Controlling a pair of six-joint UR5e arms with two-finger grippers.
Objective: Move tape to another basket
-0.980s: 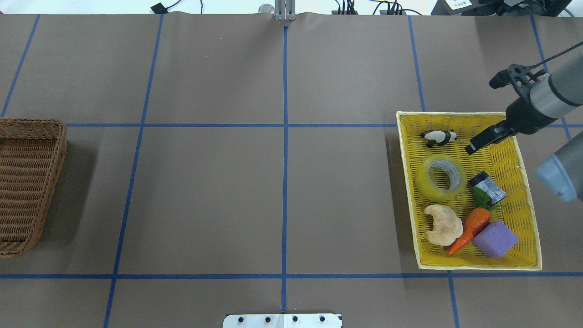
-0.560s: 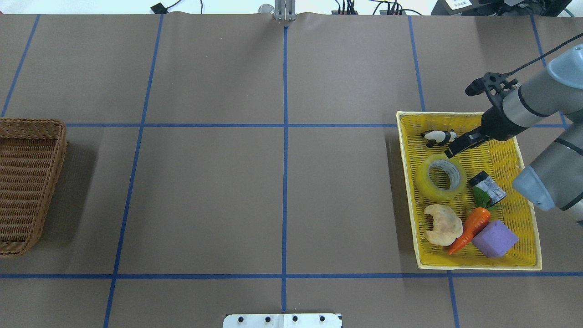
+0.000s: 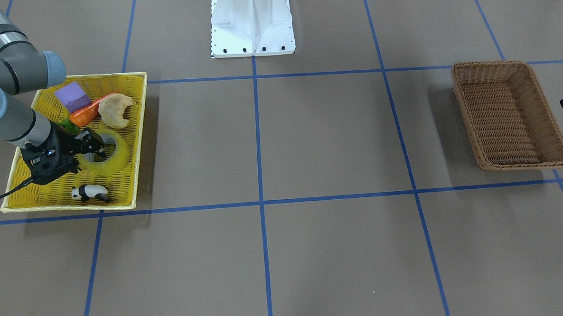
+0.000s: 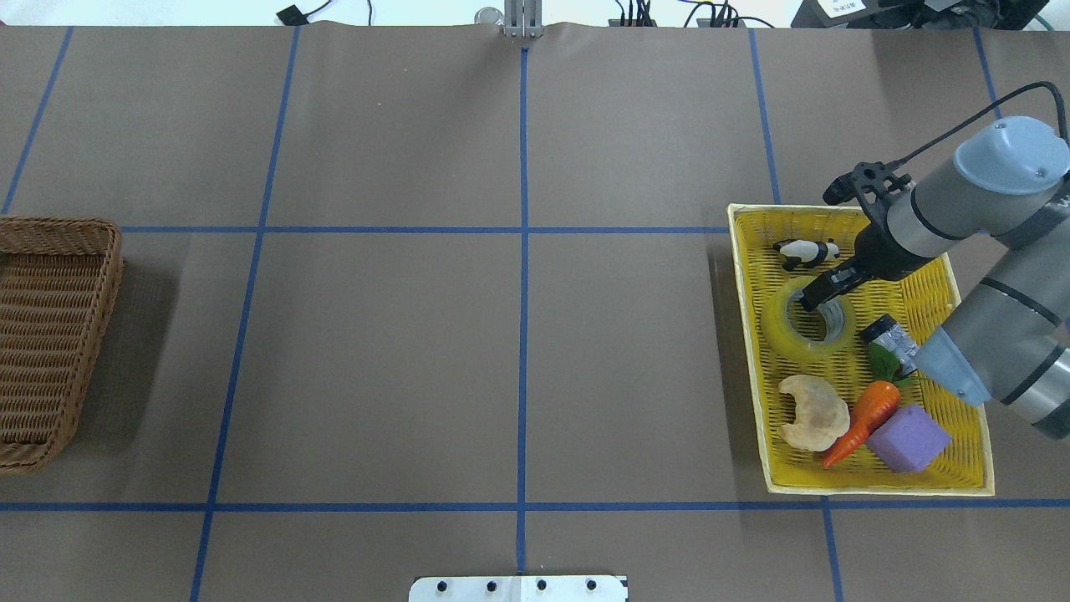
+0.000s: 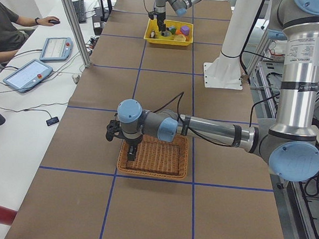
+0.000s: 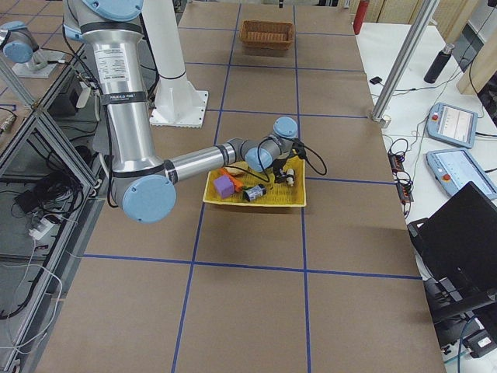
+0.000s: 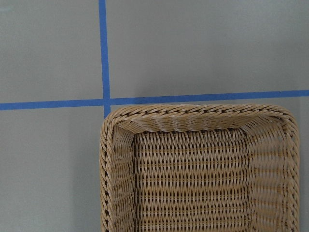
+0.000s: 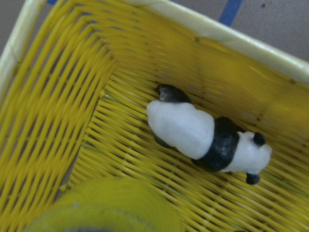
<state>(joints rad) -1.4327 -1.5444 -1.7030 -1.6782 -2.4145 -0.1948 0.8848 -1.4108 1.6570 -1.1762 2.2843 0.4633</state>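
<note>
Tape partly hid, R tool at its core, opening can't tell

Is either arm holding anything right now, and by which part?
Not clearly. The right tool sits at the rim of the tape, a fingertip in its hole; whether it is clamped cannot be told.

Tabletop: tray at robot's right end holds tape mid-tray, panda figure beyond it, can to its right, pastry, carrot and block nearest the robot; right tool at the tape's hole; basket at left end, well apart.
</note>
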